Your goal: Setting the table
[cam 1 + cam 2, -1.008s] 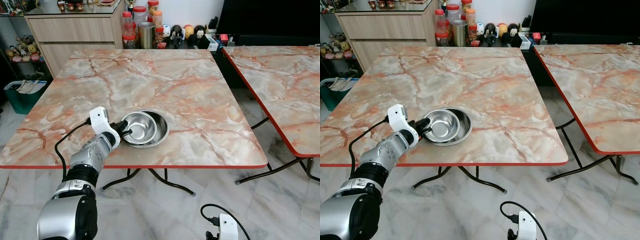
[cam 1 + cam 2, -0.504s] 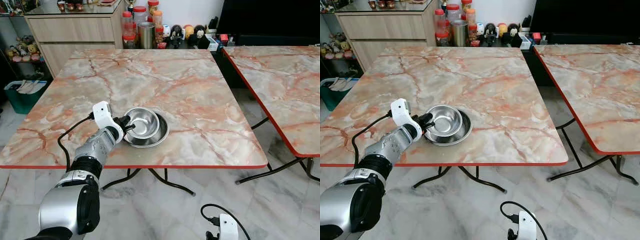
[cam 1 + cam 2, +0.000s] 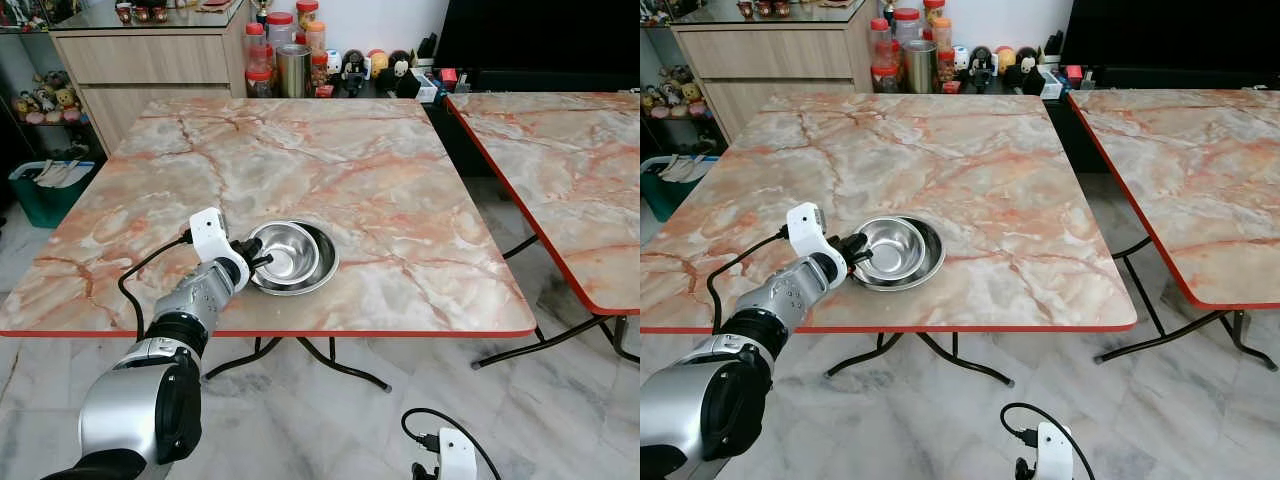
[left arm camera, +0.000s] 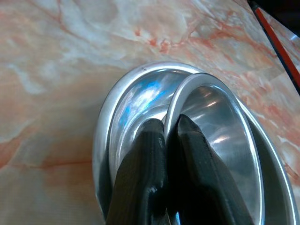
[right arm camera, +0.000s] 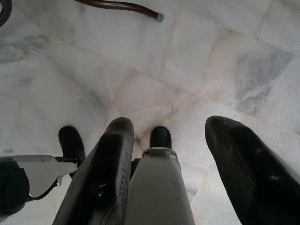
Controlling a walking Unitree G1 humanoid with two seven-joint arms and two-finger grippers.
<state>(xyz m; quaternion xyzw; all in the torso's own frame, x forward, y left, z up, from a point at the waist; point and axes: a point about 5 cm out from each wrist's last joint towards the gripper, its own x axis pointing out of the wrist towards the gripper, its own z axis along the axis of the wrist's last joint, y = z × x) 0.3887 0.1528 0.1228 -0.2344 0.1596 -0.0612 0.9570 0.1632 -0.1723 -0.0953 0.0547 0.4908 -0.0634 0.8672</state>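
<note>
Two steel bowls sit nested near the front edge of the marble table [image 3: 380, 180]. The small bowl [image 3: 288, 250] lies tilted inside the large bowl [image 3: 322, 268]. My left gripper [image 3: 256, 262] reaches in from the left and is shut on the small bowl's near rim. In the left wrist view the two black fingers [image 4: 145, 154] pinch that rim [image 4: 173, 105], one inside and one outside. My right gripper [image 5: 168, 123] hangs low over the tiled floor, its fingers wide apart with nothing between them.
A second marble table [image 3: 570, 170] stands to the right across a narrow gap. Behind the table, jars [image 3: 278, 25], a steel canister [image 3: 293, 70] and figurines crowd a low shelf beside a wooden cabinet [image 3: 140, 60]. A green bin [image 3: 45, 190] is on the floor at left.
The small bowl was tipped up half a second ago and now sits lower and a little further right inside the large bowl. My left gripper kept its hold and shifted slightly right.
</note>
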